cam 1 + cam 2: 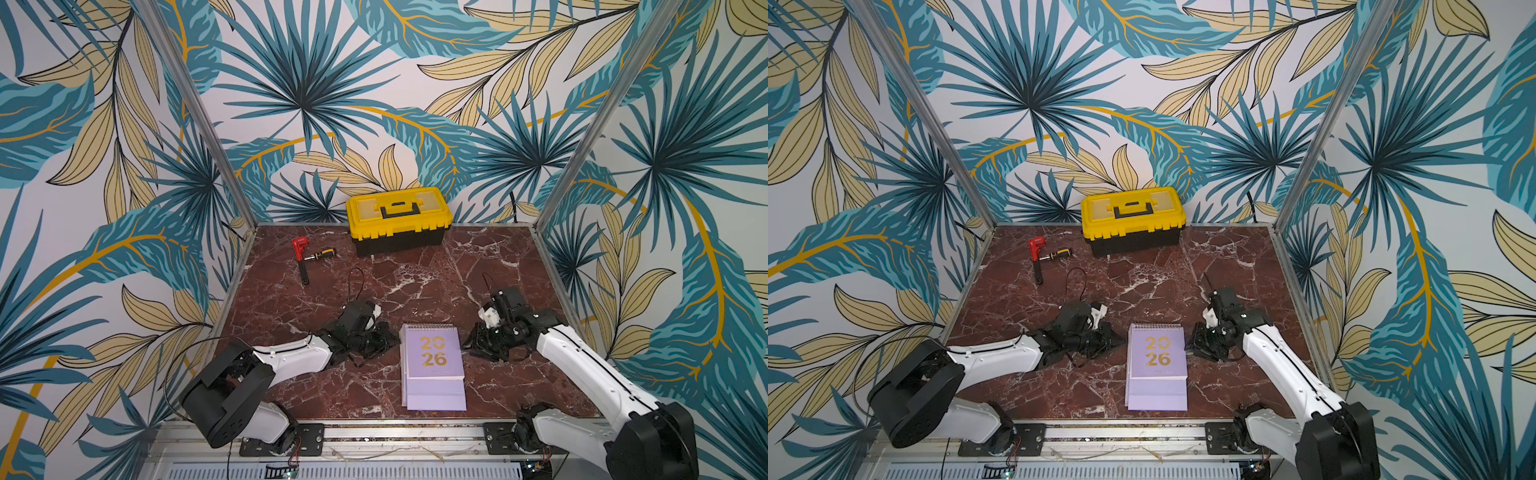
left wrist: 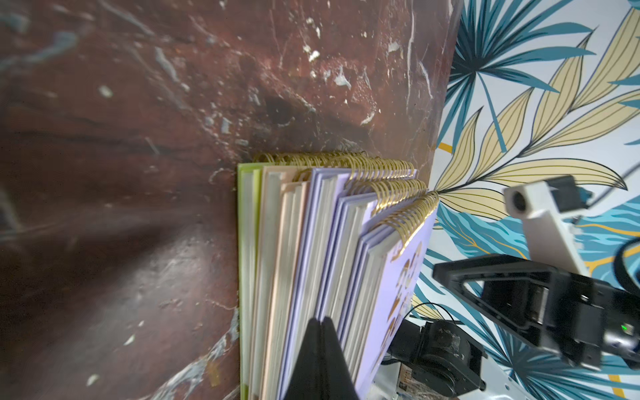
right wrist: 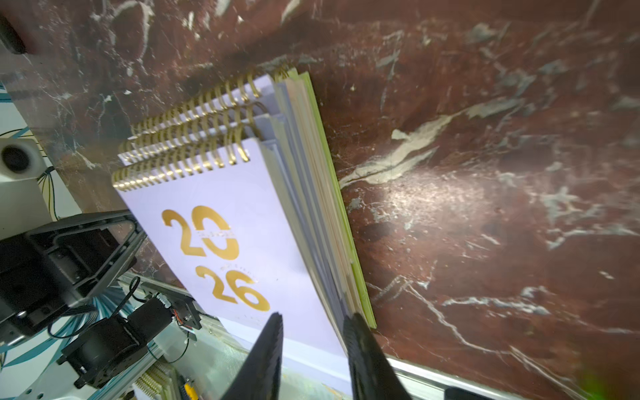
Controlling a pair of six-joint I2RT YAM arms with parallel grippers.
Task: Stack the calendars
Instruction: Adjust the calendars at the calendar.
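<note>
**Pile flanked from both sides**

Left gripper (image 1: 392,341): shut tight, tips together at the left edge of the calendars (image 1: 434,365), contact unclear. Stretched in low and near level, wrist rolled on its side.

Right gripper (image 1: 468,345): narrowly open, gripping nothing evident. Fingers (image 3: 268,346) one above the other beside the pile's right edge, upper level with the lavender cover, lower down by the green bottom calendar. Stretched in low from the right, forearm sloping down, wrist also rolled.

Calendars: one flat pile, lavender on top, centre-front of the table (image 1: 419,282).
</note>
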